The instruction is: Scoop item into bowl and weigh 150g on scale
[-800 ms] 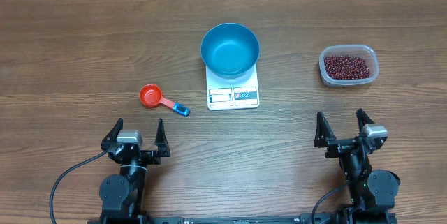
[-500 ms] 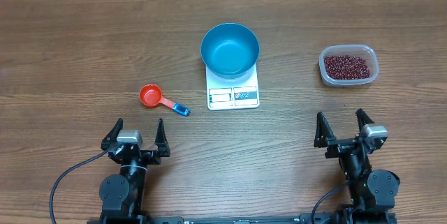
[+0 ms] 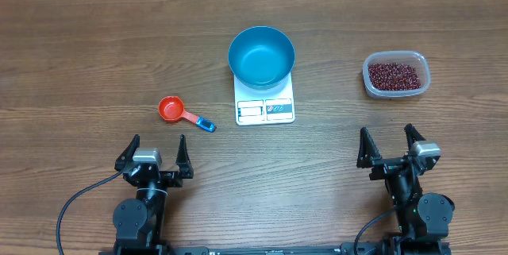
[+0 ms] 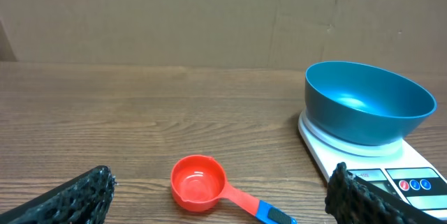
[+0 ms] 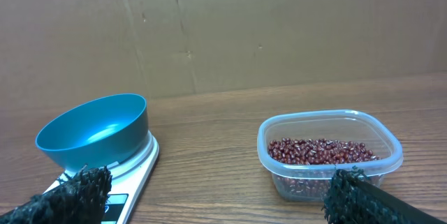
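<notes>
Both the left claw (image 3: 156, 144) and the right claw (image 3: 386, 134) are seen spread wide and empty at the near edge of the counter (image 3: 79, 56), well apart from everything. The beans (image 3: 394, 74) are contained in a clear tub (image 3: 367, 80) at the right. The blue bowl (image 3: 261, 55) is seated empty on the scale (image 3: 265, 110), and a red scoop (image 3: 176, 111) is laid flat to its left. Trouble is judged likeliest at the scoop's low handle, which could be pushed away rather than gripped. The overhanging bowl could be nudged off-centre, and beans could be spilled in transit.
</notes>
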